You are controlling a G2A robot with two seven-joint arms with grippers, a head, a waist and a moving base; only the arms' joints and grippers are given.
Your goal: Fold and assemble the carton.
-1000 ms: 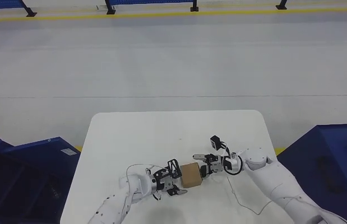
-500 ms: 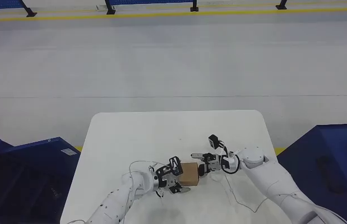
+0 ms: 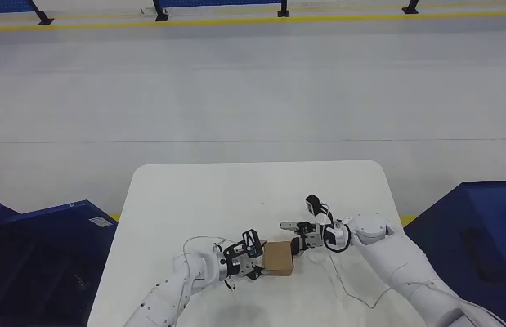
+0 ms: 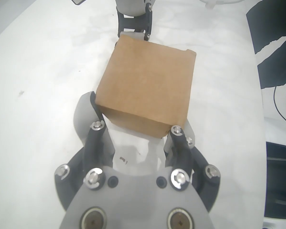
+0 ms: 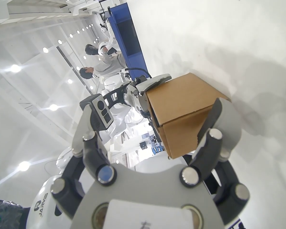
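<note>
A small brown carton lies folded up as a closed box on the white table. In the left wrist view the carton has its near end between the fingers of my left gripper, which touch it on both sides. My left gripper sits at the carton's left end in the top view. My right gripper is at the opposite end. The right wrist view shows my right gripper open, with one finger pressed on the side of the carton and the other well away from it.
Blue bins stand off the table on the left and the right. A thin cable trails over the table near the right arm. Open tabletop stretches behind the carton.
My left gripper has moved in from beside the carton and closed around its end. The carton shifted slightly. The right gripper stayed at the far end.
</note>
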